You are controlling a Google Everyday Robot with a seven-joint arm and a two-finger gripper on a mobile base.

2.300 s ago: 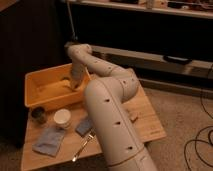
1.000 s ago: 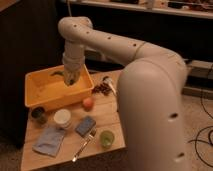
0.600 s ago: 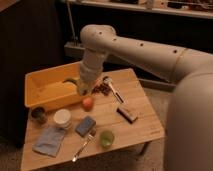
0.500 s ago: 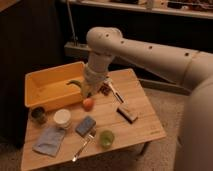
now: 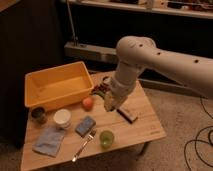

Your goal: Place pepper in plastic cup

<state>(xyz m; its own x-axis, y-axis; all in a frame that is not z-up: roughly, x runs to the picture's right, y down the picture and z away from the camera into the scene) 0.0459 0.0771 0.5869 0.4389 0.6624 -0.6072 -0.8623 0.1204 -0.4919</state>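
Note:
The plastic cup (image 5: 106, 138) is a short translucent light-green cup standing near the table's front edge, right of a fork. A small dark-green thing, probably the pepper (image 5: 99, 92), is held in my gripper above the table by the bin's right corner, partly hidden by my arm. My gripper (image 5: 111, 102) hangs at the end of the big white arm over the table's middle, just right of the orange ball (image 5: 88, 102) and closed on the pepper. It is well behind the cup.
A yellow bin (image 5: 55, 87) fills the back left. In front of it stand a dark cup (image 5: 38, 114) and a white cup (image 5: 62, 118), with a blue sponge (image 5: 85, 125), grey cloth (image 5: 49, 140) and fork (image 5: 84, 145). A dark flat bar (image 5: 126, 114) lies right of the gripper.
The arm has swung right, from over the yellow bin to over the table's middle, and the gripper now hangs beside the orange ball. The things on the table have not moved.

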